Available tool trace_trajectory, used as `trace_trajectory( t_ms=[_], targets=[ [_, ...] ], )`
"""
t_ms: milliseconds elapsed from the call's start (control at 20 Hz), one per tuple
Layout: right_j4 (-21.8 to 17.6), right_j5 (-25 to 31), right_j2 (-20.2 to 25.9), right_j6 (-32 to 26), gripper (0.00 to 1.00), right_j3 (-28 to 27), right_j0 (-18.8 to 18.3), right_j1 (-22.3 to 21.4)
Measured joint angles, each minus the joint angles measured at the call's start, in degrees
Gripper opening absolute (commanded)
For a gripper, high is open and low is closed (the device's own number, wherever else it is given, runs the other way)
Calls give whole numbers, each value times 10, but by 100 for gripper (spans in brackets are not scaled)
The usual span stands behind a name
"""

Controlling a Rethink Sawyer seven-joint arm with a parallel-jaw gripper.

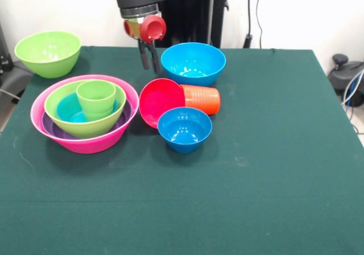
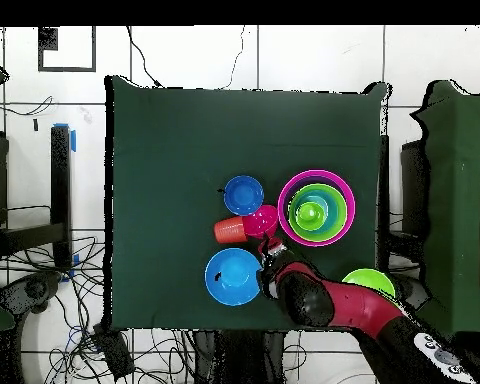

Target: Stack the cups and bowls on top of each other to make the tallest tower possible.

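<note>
A: From the front, the gripper [image 1: 149,58] hangs above the cloth between the pink bowl [image 1: 85,144] and the big blue bowl [image 1: 193,63], its two dark fingers spread apart with nothing between them, so open and empty.

B: From above I can't see that; the arm [image 2: 334,300] covers the gripper there.

A: The front shows the nest: a purple bowl [image 1: 57,131] in the pink one, a green bowl [image 1: 85,127] in that, then a teal bowl [image 1: 69,108] and the green cup [image 1: 96,98], upright.

B: The orange cup [image 1: 202,98] lies on its side, mouth against the tilted red bowl [image 1: 158,100]. The small blue bowl [image 1: 184,128] sits just in front, touching or nearly.

A: A second green bowl [image 1: 48,52] stands alone at the table's [image 1: 256,181] far corner.

B: Overhead adds cables [image 2: 44,300] on the floor round the table.
</note>
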Motion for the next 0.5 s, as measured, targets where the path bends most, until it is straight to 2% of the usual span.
trace_trajectory(
  t_ms=[500],
  targets=[
    [14,59,-1,0,100,21,-4,-45]
  ],
)
